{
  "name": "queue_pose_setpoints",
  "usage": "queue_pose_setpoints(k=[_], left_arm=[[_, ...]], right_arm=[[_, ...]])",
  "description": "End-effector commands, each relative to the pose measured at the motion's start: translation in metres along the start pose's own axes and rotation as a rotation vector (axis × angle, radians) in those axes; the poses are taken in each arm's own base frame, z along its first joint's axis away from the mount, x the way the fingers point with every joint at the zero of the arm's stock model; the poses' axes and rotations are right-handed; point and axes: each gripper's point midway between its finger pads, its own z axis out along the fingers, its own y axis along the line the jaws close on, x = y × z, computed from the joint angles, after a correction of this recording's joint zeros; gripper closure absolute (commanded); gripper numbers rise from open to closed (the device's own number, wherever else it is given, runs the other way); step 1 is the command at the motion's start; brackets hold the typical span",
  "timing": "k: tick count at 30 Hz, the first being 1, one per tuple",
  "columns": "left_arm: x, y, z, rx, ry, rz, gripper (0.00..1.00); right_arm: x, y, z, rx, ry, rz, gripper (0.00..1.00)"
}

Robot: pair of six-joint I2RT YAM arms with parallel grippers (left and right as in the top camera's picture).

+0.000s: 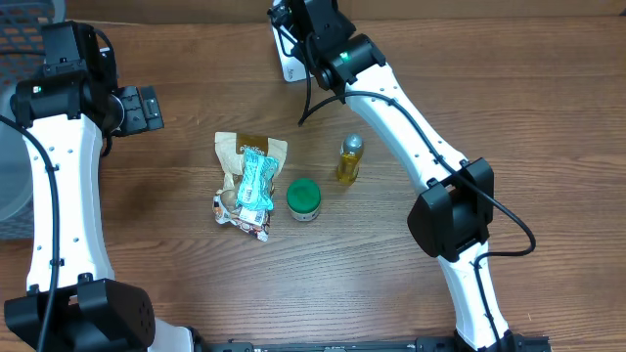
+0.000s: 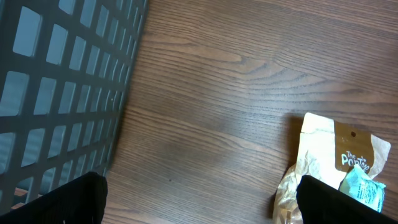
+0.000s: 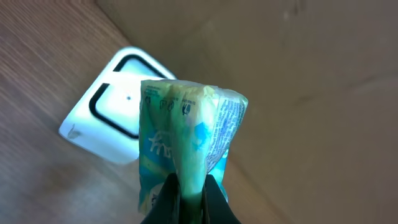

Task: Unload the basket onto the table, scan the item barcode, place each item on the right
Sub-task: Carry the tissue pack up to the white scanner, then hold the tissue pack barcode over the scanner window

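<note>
My right gripper (image 3: pixel 189 188) is shut on a teal and green packet (image 3: pixel 186 127), pinching its lower middle so the packet stands up in front of the wrist camera. Behind it on the table lies the white barcode scanner (image 3: pixel 115 102) with a black-outlined window. From above, the right gripper (image 1: pixel 295 27) hangs over the scanner (image 1: pixel 291 66) at the table's far edge, and the packet is hidden under it. My left gripper (image 1: pixel 150 110) is open and empty at the left, above bare wood (image 2: pixel 205 155).
A brown and white pouch (image 1: pixel 249 147), a blue packet (image 1: pixel 254 181) and a small wrapper (image 1: pixel 243 213) lie mid-table. Beside them stand a green-lidded jar (image 1: pixel 303 198) and a yellow bottle (image 1: pixel 349 159). A dark grid basket (image 2: pixel 56 87) stands at the far left.
</note>
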Motion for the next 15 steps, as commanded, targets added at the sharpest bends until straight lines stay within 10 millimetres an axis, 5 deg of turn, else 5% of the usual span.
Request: queue_pose_setpoints(k=[1,15], left_arm=[[-0.006,0.003,-0.009,-0.005,-0.032,0.015,0.01],[-0.006,0.003,-0.009,-0.005,-0.032,0.015,0.0]], right_arm=[[-0.005,0.009,0.012,-0.005,-0.029,-0.08,0.96],[-0.008,0.027,0.064,-0.032,-0.146,-0.093,0.96]])
